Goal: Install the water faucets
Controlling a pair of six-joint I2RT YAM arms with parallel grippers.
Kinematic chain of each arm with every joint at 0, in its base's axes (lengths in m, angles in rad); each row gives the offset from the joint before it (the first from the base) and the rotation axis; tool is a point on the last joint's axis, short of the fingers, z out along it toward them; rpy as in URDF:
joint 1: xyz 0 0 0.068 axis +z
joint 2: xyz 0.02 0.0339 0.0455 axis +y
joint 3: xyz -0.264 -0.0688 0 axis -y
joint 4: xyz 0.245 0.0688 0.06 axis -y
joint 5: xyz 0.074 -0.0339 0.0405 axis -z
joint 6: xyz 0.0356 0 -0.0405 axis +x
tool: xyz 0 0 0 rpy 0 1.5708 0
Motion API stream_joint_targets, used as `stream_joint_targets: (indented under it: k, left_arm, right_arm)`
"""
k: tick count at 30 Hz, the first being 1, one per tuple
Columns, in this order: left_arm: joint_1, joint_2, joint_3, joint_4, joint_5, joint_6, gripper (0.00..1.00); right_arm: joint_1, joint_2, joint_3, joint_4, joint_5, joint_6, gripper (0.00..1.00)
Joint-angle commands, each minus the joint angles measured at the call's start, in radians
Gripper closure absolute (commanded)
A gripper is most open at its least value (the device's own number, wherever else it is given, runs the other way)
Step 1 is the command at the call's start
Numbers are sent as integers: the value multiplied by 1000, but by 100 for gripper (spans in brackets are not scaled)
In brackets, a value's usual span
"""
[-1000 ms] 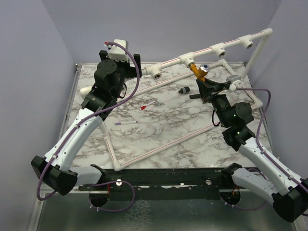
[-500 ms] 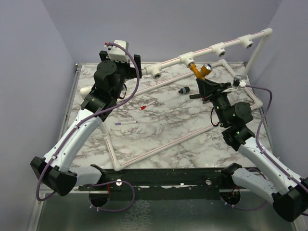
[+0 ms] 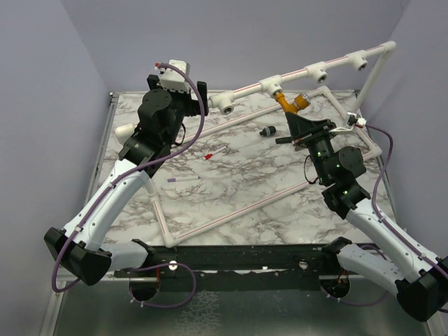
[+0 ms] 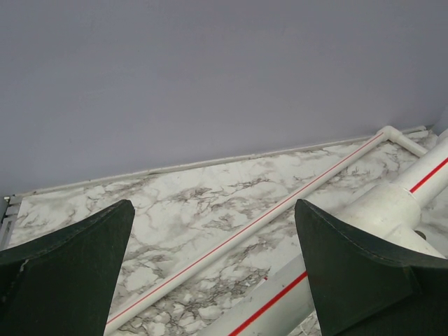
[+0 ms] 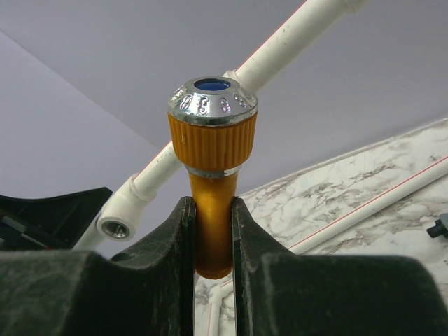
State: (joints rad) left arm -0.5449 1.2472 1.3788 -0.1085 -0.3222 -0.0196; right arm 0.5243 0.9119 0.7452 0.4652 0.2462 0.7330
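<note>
A mustard-orange faucet with a silver round end sits at a tee socket of the raised white pipe frame. My right gripper is shut on the faucet's orange body; its ribbed knob and blue-centred silver cap stand above the jaws. My left gripper is open and empty at the frame's left end, near another socket. In the left wrist view its dark fingers stand wide apart, with a red-striped white pipe between them.
A small black part lies on the marble table near the right gripper. A thin white red-tipped stick and a purple-tipped stick lie mid-table. Low white pipes frame the table. Two more sockets hang on the raised pipe.
My right gripper has turned at the wrist with the faucet in it; the silver end now points more to the right. The left arm has barely moved.
</note>
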Motion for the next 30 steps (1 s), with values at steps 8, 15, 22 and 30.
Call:
stream_joint_targets:
  k: [8, 15, 22, 30]
  left_arm:
    - [-24, -7, -38, -77, -14, 9, 2]
    - [-36, -8, -40, -76, -23, 15, 2]
    - [-47, -9, -39, -77, -29, 15, 2]
    - [-68, -7, -35, -80, -39, 15, 2]
  right_arm:
    - [5, 21, 47, -18, 71, 319, 99]
    - [5, 22, 80, -105, 99, 455, 99]
    - [5, 13, 112, -223, 128, 613, 99]
    - [5, 20, 120, -325, 111, 806, 99]
